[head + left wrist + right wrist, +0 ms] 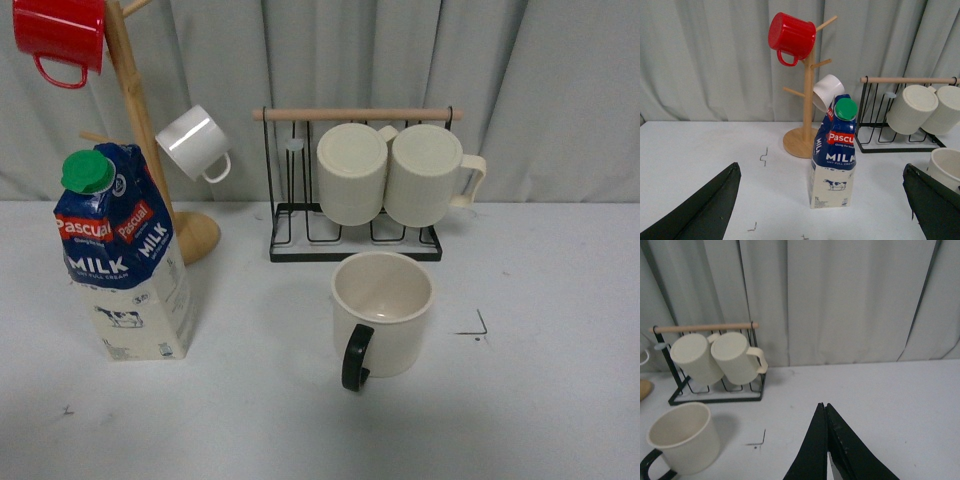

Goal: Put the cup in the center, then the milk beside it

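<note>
Left wrist view: my left jaws stand apart, milk [834,160] upright ahead of them; right wrist view: my right jaws are together, cup [682,437] nearby.

Pale grey pleated curtain [560,90] as backdrop, white tabletop [540,420], soft even light

Left wrist view's edge cuts off the cup [946,165].

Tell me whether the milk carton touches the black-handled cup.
Apart. The front view shows a wide strip of bare table between the milk carton and the cup.
</note>
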